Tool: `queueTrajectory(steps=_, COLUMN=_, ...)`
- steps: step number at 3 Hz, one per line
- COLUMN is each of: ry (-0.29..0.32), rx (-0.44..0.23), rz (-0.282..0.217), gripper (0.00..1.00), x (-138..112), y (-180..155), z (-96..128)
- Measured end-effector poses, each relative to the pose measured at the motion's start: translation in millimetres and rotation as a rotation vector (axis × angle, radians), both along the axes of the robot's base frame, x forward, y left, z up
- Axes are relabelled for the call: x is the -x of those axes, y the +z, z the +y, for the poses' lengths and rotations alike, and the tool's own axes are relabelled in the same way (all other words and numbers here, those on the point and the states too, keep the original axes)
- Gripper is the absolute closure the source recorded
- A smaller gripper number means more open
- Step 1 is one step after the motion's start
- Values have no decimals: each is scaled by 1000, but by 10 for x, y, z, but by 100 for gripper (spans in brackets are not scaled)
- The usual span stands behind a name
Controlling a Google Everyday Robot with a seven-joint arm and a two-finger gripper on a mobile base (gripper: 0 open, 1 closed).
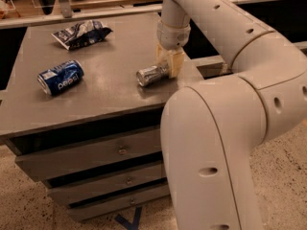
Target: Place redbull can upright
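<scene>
The scene is taken by a single camera, set high and close behind the robot's own arm [216, 143] and aimed obliquely downward and forward. The lower right of the view is filled by the arm's thick white links. The tabletop [105, 97] is seen farther off at upper left, with drawer fronts [86, 157] below it and speckled floor [29, 210] along the bottom. The gripper [169, 63] is caught near mid-frame, at the tabletop's right side, against the lying redbull can [149, 74].

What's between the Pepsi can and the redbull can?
Nothing: the camera view shows only bare tabletop between the Pepsi can and the redbull can, both on their sides. The gripper is at the redbull can's end farthest from the Pepsi can.
</scene>
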State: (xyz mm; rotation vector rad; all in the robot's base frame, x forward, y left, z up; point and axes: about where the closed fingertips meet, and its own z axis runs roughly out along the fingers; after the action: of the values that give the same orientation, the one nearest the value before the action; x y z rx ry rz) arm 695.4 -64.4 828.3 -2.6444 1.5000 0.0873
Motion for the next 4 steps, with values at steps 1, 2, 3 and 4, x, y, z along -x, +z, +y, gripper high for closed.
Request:
queueTrajectory(steps=1, ry=-11, rx=9, rz=-83, gripper=100, x=52, y=269, z=-38)
queueTrajectory(steps=2, ry=15, rx=38, rz=-192, gripper=100, x=292, y=684, z=4)
queueTrajectory(steps=3, ry=35, rx=98, rz=-347, gripper=100, x=525, y=1042, z=155)
queueTrajectory(steps=4, ry=40, rx=185, rz=-538, gripper=100, x=743, y=1376, z=67)
